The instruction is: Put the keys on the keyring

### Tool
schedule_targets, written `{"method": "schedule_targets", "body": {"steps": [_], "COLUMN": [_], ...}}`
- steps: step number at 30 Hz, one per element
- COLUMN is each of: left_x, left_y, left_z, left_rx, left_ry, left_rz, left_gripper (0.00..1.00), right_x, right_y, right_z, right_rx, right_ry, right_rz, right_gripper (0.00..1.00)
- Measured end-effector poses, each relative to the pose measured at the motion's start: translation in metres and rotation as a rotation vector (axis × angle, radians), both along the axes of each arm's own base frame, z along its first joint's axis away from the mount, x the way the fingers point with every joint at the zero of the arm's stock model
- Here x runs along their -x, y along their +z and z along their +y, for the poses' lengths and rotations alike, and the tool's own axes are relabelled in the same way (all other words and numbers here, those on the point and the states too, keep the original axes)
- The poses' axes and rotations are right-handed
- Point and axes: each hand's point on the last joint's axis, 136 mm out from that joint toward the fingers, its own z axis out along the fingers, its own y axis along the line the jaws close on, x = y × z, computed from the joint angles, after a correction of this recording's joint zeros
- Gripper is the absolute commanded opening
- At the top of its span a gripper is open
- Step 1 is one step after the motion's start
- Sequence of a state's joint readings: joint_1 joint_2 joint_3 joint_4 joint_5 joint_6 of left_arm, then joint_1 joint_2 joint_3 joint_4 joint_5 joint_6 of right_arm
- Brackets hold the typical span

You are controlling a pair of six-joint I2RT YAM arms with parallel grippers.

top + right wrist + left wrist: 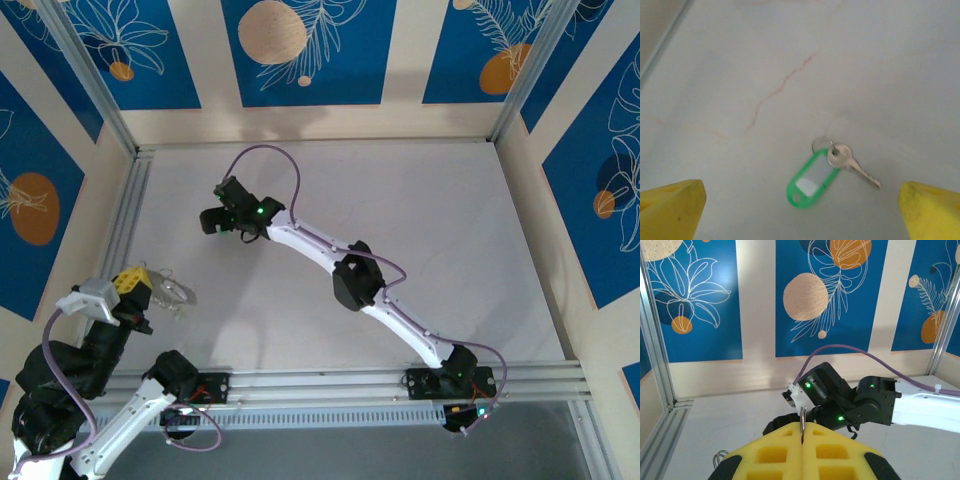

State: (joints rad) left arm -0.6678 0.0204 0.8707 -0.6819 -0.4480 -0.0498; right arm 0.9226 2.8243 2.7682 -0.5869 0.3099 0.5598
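A silvery key lies flat on the white table, joined by a small ring to a green tag. My right gripper hangs open over it, one yellow fingertip on either side of the frame. From the top camera this gripper is left of centre, over the key. My left gripper is at the near left, raised, shut on the keyring. The left wrist camera sees the thin wire of the keyring edge-on, pinched between the closed yellow pads.
The table is walled by blue floral panels, with an aluminium rail along the left edge and another across the front. The right arm stretches diagonally across the middle, trailing a purple cable.
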Motion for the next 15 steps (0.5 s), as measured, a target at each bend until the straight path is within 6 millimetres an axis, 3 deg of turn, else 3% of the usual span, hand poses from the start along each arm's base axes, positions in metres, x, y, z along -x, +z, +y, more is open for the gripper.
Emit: {"method": "schedule_targets", "body": {"steps": [5,15], "left_x": [0.002,0.003], "left_y": [0.002,0.001], "left_z": [0.000,-0.004], "left_rx": [0.001,-0.001], "left_ry": [-0.011,-0.031], "left_rz": [-0.002,-0.003], "left_gripper": [0.00,0.00], "right_x": [-0.004,-0.001], "right_y": [-0.039,-0.040], "right_z": [0.000,-0.001], "right_rx": [0.045,0.103], "right_ry": [-0.028,-0.029], "right_rz": [-0.010,-0.058], "right_gripper": [0.99,0.99]}}
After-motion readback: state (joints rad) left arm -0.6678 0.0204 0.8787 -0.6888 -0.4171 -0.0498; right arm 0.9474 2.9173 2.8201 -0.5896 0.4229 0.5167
